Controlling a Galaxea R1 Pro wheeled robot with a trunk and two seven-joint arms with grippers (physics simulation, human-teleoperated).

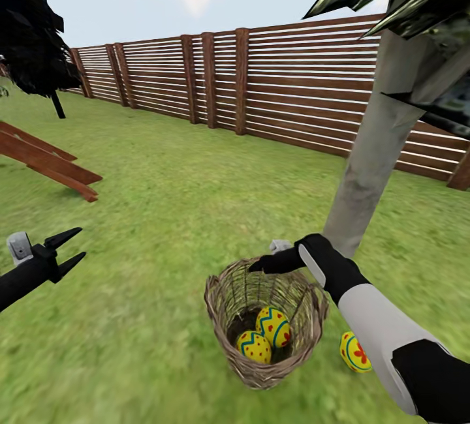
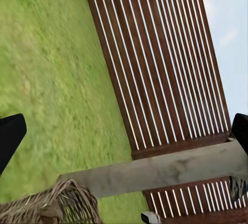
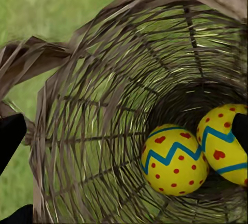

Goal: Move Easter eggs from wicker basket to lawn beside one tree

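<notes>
Right now the basket [image 1: 264, 329] sits on the lawn [image 1: 163, 215] closest in, with two eggs [image 1: 274, 326] lying touching each other at its bottom, and a third egg [image 1: 354, 352] already out on the grass just beside it, near the foot of the tree [image 1: 372, 156]. The right gripper [image 1: 277, 259] hangs above the basket's far rim; whether its fingers are parted or closed I cannot tell from the head view, though its wrist camera looks straight down the woven wall [image 3: 93, 131] at the two eggs [image 3: 173, 159] with dark fingertips at either edge and nothing between them, so it seems empty. The left gripper [image 1: 68, 251] waits off to the side over bare grass, fingers spread and holding nothing. To my eye the step in hand is reaching in for the next egg. Doing it well probably means dropping straight through the mouth without snagging the weave, centring the fingers around one egg rather than wedging between the pair, and lifting vertically so the light basket does not tip or drag. Further back stands the slatted fence [image 1: 261, 78], a thin dark tree [image 1: 32, 26] and some wooden planks [image 1: 46, 160].
</notes>
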